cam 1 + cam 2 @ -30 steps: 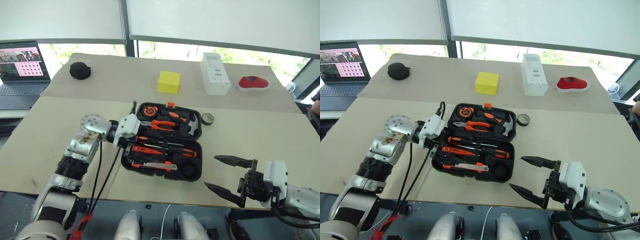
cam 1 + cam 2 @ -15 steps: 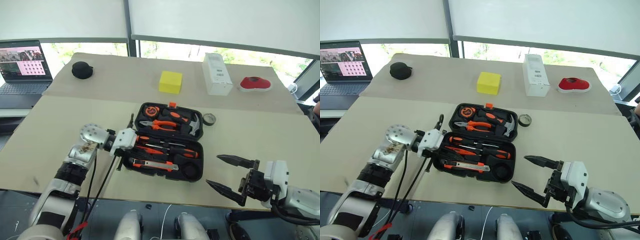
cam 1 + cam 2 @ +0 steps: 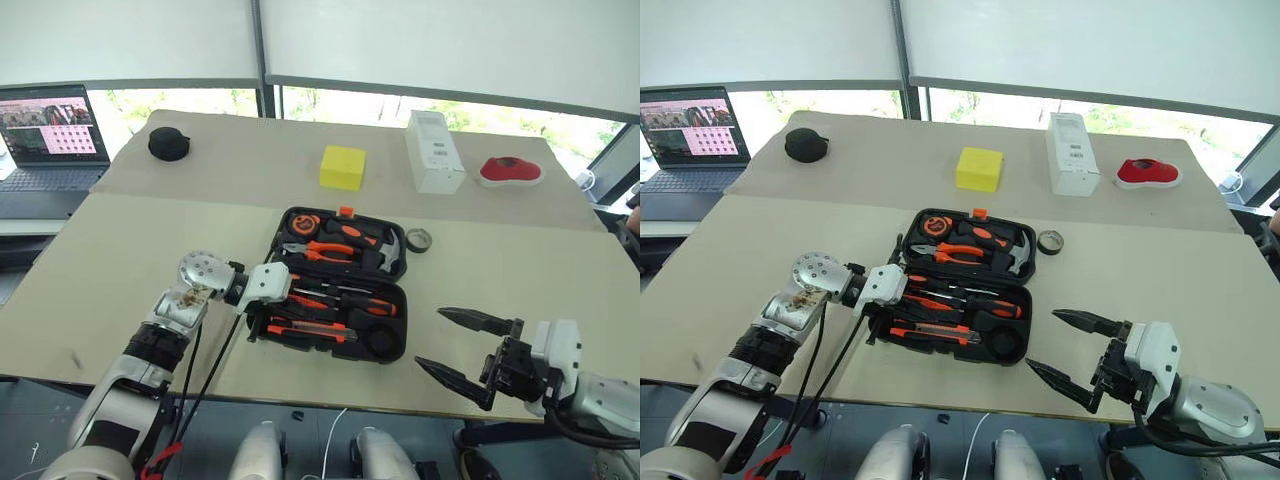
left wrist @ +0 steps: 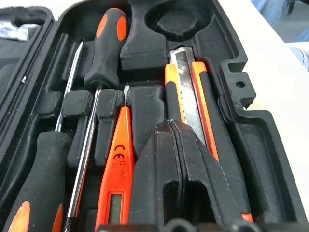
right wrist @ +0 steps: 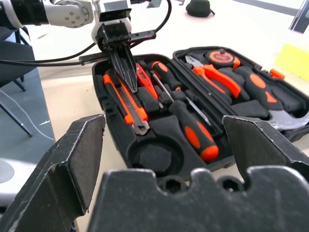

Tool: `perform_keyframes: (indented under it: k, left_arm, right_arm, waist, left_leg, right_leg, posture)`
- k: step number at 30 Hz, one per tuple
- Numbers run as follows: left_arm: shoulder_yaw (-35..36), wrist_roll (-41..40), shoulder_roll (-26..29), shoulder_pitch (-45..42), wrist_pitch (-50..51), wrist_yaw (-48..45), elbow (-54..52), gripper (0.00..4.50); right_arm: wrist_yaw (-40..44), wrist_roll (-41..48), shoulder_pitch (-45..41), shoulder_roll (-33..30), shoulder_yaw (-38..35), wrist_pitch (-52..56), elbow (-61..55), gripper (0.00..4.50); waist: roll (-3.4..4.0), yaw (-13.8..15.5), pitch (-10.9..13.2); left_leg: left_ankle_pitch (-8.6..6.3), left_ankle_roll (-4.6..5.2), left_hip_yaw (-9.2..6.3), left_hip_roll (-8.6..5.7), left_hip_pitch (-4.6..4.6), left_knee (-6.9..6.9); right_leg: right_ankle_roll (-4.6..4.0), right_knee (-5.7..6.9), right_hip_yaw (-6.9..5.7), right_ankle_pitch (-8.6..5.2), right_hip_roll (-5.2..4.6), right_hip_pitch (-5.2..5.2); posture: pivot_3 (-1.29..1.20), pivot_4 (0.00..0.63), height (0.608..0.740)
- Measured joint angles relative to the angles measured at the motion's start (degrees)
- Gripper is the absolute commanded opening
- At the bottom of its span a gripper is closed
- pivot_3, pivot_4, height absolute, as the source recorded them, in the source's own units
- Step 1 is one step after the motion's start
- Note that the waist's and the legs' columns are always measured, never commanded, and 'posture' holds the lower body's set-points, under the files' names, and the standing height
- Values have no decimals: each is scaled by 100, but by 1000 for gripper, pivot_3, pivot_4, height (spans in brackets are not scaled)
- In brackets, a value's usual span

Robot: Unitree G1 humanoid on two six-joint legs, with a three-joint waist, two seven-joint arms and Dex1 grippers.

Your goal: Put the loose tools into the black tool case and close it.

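The black tool case lies open at the middle of the table. Its near half holds two black-and-orange screwdrivers, the orange tester screwdriver and the utility knife. My left gripper is shut with nothing in it. Its tips sit low over the near half, between the tester and the knife. The small dark tape roll lies on the table just right of the case. My right gripper hangs wide open and empty off the case's near right corner.
Pliers, a hammer and a tape measure fill the case's far half. At the back stand a yellow block, a white box, a red object and a small round black object. A laptop sits far left.
My left gripper has sunk toward the case's near half and its fingers have closed. The right gripper has stayed where it was. The camera has shifted slightly.
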Motion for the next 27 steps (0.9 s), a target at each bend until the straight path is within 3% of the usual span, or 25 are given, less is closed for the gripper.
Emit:
perform_keyframes:
  k: [5,8,13,16,18,24,27]
  left_arm:
    - [227,-245,-129,266,0,100,-48,58]
    - [594,-965,-240,723,20,-56,-286,747]
    - [1762,-1782,-164,849,578,737,-934,2658]
    - [2569,-2190,206,1120,1127,1268,-955,3907]
    - [2900,-2393,423,1406,1384,1304,-964,4451]
    - [3176,-2480,766,1932,1352,939,-761,4451]
    - [3211,-2592,817,1946,1437,862,-770,4451]
  right_arm:
    - [-154,-30,-64,98,12,0,16,4500]
    - [-366,180,6,277,-252,72,111,4500]
    - [-400,144,377,507,-918,-121,547,4500]
    - [-410,-27,641,683,-1311,-396,1070,4500]
    - [-412,-125,715,765,-1492,-538,1472,4500]
    - [-421,-269,599,775,-1641,-763,1885,4500]
    - [-489,-316,-129,32,-1485,-299,1866,4500]
  waist:
    - [31,21,-29]
    - [25,-14,-24]
    - [26,-26,-24]
    - [28,-82,-23]
    - [31,-111,-21]
    - [33,-144,-19]
    - [49,-196,-9]
  left_leg:
    - [1,1,2,-2,-4,0]
    - [1,1,-7,5,-33,-1]
    - [1,1,-22,5,-38,-5]
    - [0,1,-24,7,-20,-19]
    - [0,1,-22,6,-11,-23]
    - [0,0,-15,14,-1,-24]
    - [0,1,1,14,3,-21]
  right_leg:
    - [1,-1,4,0,-5,-5]
    - [-2,0,2,1,1,-31]
    - [-1,1,-3,0,2,-35]
    - [-4,1,2,-2,3,-32]
    - [-5,0,5,-4,0,-27]
    - [-10,0,6,-6,-2,-21]
    - [-8,0,32,-3,-12,-30]
  posture:
    - [0,150,740]
    - [0,150,740]
    - [0,150,740]
    - [0,150,740]
    - [0,150,740]
    - [0,150,740]
    - [0,150,740]
